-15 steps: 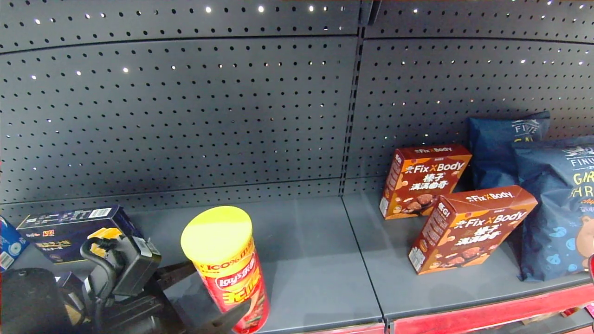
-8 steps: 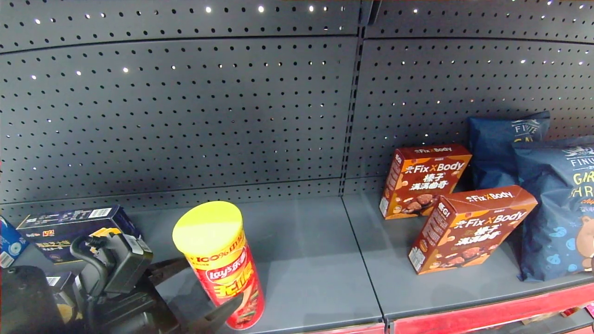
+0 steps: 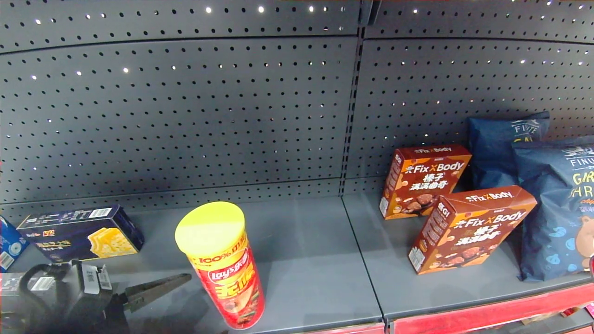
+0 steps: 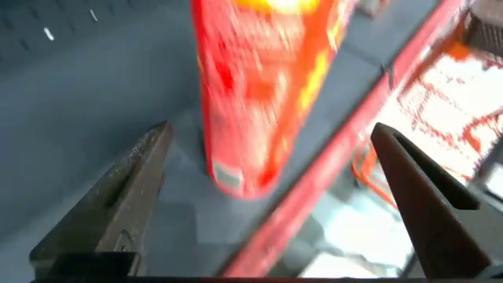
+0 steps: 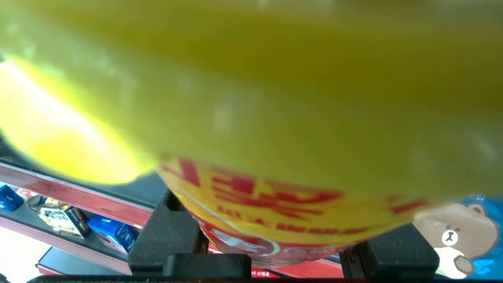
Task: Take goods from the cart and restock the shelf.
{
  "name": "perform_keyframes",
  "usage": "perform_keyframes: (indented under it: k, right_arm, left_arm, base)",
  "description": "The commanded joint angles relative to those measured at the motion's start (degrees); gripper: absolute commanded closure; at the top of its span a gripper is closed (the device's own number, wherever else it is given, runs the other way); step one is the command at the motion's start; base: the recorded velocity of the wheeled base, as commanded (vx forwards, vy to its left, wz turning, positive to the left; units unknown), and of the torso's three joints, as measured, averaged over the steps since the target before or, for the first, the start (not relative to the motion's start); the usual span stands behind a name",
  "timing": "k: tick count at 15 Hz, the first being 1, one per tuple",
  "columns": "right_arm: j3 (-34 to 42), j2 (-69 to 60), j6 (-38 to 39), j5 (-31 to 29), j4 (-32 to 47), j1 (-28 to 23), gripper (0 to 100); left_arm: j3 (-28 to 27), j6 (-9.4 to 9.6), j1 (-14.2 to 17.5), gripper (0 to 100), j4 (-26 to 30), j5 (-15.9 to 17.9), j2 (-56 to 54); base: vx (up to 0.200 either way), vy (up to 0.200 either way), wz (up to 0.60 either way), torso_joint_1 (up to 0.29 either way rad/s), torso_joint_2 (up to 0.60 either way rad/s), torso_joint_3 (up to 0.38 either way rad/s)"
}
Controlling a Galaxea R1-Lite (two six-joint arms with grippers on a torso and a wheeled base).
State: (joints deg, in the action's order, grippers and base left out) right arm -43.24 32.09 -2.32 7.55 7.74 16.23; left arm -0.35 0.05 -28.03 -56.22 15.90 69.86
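Left pincer (image 4: 271, 132): is gaping wide, released and gripping nothing; it is hanging low at the left end of the shelf, and its one visible finger (image 3: 158, 285) is pointing at the can with the tip just beside it, not touching.
Blue cracker box (image 3: 81, 232): is standing on its long edge behind the pincer, near the back panel, apart from the can.
Chips can (image 3: 222, 269): is standing upright and alone on the left bay, its base sitting very near the front edge.
Tipping risk: the can is tall and narrow, so I am judging it easy to topple. With the tip lying this close, any sideways drift of the open finger would be clipping it low down.
Shelf (image 3: 315, 250): is offering bare grey board behind the can, but its red front lip (image 3: 487, 311) is looking low, so a toppled can would probably be rolling off the front.
Brown boxes (image 3: 424, 181): are standing on the right bay, well apart from the can.
Blue bags (image 3: 557, 208): are slumping at the far right, touching the nearer box.
Right pincer (image 5: 275, 244): is clenching a second can (image 5: 259, 118), whose yellow lid is crowding its camera.
Placement risk: with that camera being so blocked, setting this can down could be nudging the boxes or bags.
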Motion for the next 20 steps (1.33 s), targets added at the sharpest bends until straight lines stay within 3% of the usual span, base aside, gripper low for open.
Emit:
perform_keyframes:
  k: [1,3,7,12,14,15,20]
  right_arm:
    - [0.0,0.17,-0.06,0.01,-0.01,0.03,100]
    - [-0.18,-0.09,0.03,0.01,0.08,0.03,100]
    - [-0.09,-0.27,0.03,0.01,0.08,0.03,100]
    - [-0.09,-0.36,0.03,-0.08,0.08,-0.05,100]
    - [0.0,-0.27,0.03,0.01,0.08,0.03,100]
    - [0.0,-0.18,0.03,0.01,0.08,0.03,100]
    - [0.17,-0.18,0.03,0.01,0.08,0.03,100]
  left_arm:
    - [-0.26,0.13,0.34,0,5.42,0.36,-6.76]
    - [-2.37,0.13,0.52,0,9.99,-1.83,-7.64]
    - [-6.06,0.13,0.96,0,10.43,-4.38,-3.33]
    - [-6.85,0.39,2.36,0,10.52,-7.11,-0.78]
    - [-6.85,3.38,4.56,0,11.05,-8.51,0.01]
    - [-7.12,5.75,6.32,0,12.37,-8.43,0.18]
    - [-9.14,5.93,6.93,0,12.54,-8.6,1.5]
  base:
    - [0.0,0.0,0.0,0.0,0.0,0.0]
    - [0.0,0.0,0.0,0.0,0.0,0.0]
    - [0.0,0.0,0.0,0.0,0.0,0.0]
    - [0.0,0.0,0.0,0.0,0.0,0.0]
    - [0.0,0.0,0.0,0.0,0.0,0.0]
    - [0.0,0.0,0.0,0.0,0.0,0.0]
    - [0.0,0.0,0.0,0.0,0.0,0.0]
